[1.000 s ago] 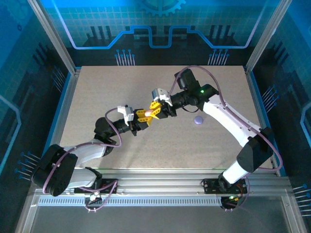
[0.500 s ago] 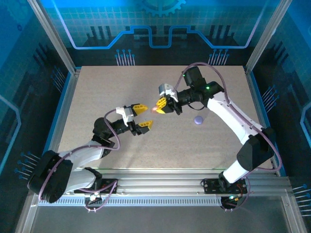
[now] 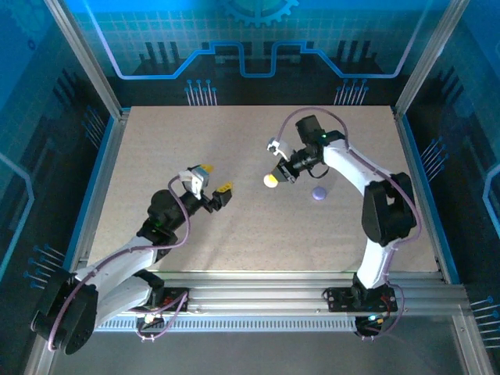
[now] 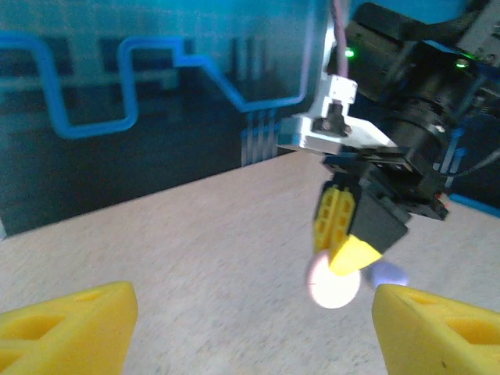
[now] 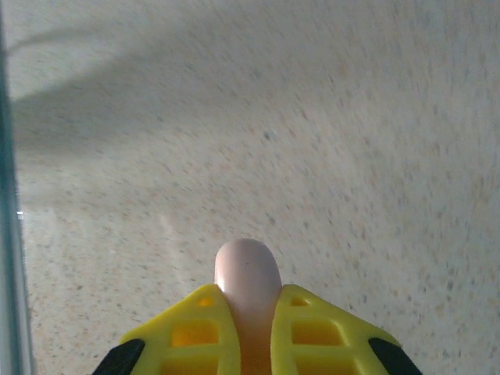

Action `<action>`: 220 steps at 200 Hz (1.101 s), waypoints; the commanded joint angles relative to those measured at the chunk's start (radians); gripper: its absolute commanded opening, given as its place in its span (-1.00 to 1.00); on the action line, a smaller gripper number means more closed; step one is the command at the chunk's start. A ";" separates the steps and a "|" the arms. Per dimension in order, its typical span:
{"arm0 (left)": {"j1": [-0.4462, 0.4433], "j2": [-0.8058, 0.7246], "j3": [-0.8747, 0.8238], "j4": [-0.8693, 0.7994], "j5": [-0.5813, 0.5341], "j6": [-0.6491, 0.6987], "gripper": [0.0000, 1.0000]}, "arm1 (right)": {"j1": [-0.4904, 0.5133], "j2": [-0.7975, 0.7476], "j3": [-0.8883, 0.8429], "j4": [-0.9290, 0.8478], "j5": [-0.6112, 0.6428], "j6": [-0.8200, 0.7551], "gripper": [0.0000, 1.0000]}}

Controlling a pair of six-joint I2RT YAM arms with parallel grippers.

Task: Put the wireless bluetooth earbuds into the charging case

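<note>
Right wrist view shows you the right tool (image 5: 250,295) clamped on a pale pink case (image 5: 248,269); your left tool (image 3: 215,180) stands wide; a lilac case (image 3: 319,193) lies on the table (image 3: 156,141).

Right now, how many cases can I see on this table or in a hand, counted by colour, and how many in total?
Pink case: 1, gripped in the right hand
Lilac case: 1, lying on the table
Total: 2
</note>
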 commanded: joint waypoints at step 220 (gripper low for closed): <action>0.253 0.099 0.150 -0.512 -0.422 -0.193 0.78 | -0.147 0.189 0.018 -0.094 0.208 0.306 -0.11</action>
